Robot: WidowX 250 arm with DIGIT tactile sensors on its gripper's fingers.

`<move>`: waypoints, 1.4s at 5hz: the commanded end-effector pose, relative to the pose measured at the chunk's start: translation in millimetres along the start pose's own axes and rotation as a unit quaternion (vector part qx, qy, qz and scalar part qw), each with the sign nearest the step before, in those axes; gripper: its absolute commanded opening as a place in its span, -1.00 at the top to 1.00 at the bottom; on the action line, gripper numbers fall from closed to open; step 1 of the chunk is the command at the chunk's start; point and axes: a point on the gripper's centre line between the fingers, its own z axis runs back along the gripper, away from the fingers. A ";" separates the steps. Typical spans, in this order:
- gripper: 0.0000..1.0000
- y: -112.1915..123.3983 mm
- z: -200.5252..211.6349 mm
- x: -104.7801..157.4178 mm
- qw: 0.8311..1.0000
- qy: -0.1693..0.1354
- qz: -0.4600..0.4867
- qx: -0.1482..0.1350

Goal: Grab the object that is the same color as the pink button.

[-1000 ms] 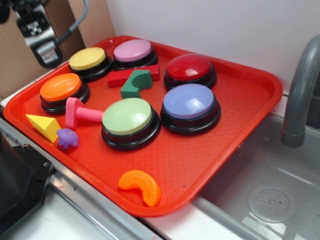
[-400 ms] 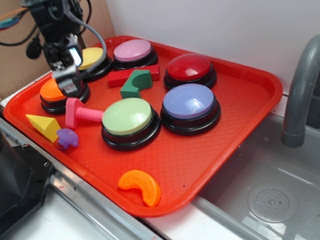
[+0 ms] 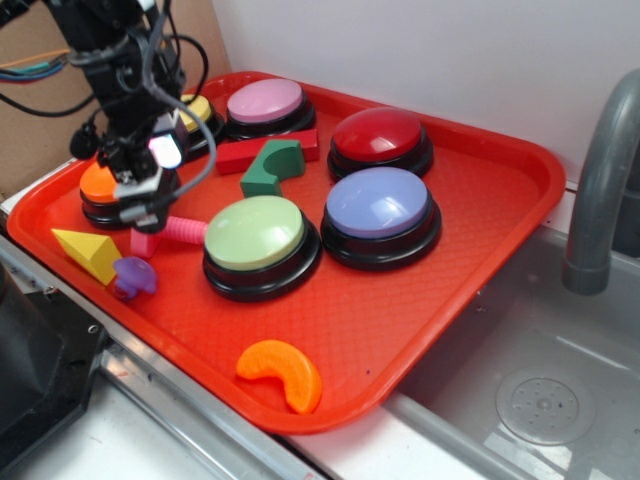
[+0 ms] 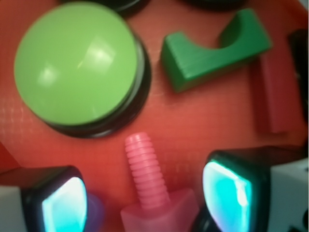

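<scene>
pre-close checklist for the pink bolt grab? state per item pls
1. Target is the pink bolt, matching the pink button: ok.
2. Claw open, with the fingers on either side of the bolt head: ok.
3. Green button clear of the fingers: ok.
4. Purple toy clear of the near finger: cannot tell, it sits close.
5. Claw low enough to pinch the head: cannot tell.

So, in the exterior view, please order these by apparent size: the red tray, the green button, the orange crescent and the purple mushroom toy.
1. red tray
2. green button
3. orange crescent, though it lies nearest the camera
4. purple mushroom toy
</scene>
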 end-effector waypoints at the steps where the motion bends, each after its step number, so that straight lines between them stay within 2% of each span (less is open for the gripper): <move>1: -1.00 2.6 -19.6 1.2 0.999 0.005 -0.036 -0.001; 2: -1.00 2.5 -28.1 -0.4 0.999 0.000 -0.037 -0.010; 3: -0.40 2.1 -36.8 0.4 0.999 0.004 -0.041 -0.002; 4: 1.00 5.9 -37.5 -1.1 1.000 0.010 -0.026 0.004; 6: 1.00 11.5 -38.3 0.7 1.000 0.011 -0.001 0.014; 7: 1.00 20.0 -14.9 5.8 0.996 0.013 0.089 0.025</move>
